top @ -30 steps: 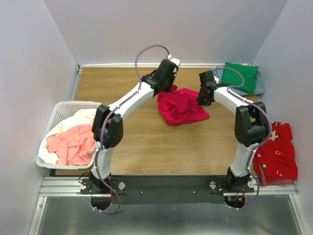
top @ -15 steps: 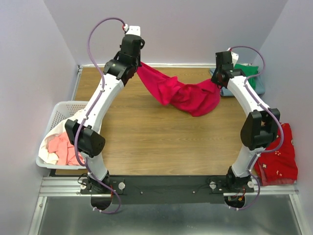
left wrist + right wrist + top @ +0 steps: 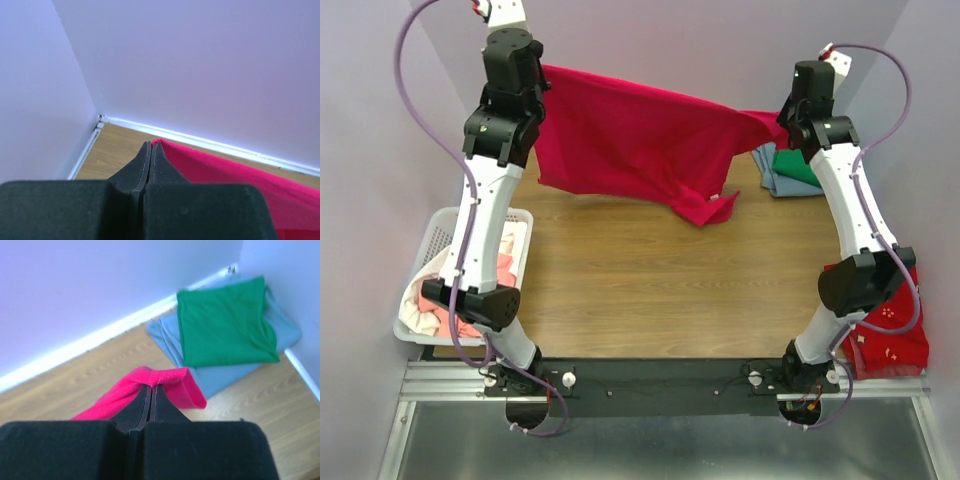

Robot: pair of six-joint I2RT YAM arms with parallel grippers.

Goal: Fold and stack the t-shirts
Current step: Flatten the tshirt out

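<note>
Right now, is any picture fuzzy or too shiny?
Top external view: sharp, with soft even light and no glare on the table or the crimson-pink t-shirt. Left wrist view: the black jaws, close to the lens, look fuzzy. Right wrist view: the jaws are fuzzy too, and the green t-shirt is slightly soft.

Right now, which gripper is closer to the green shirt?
Right. Holding the crimson-pink t-shirt, the right gripper hangs just beside the green shirt; the left gripper is far across the table.
</note>
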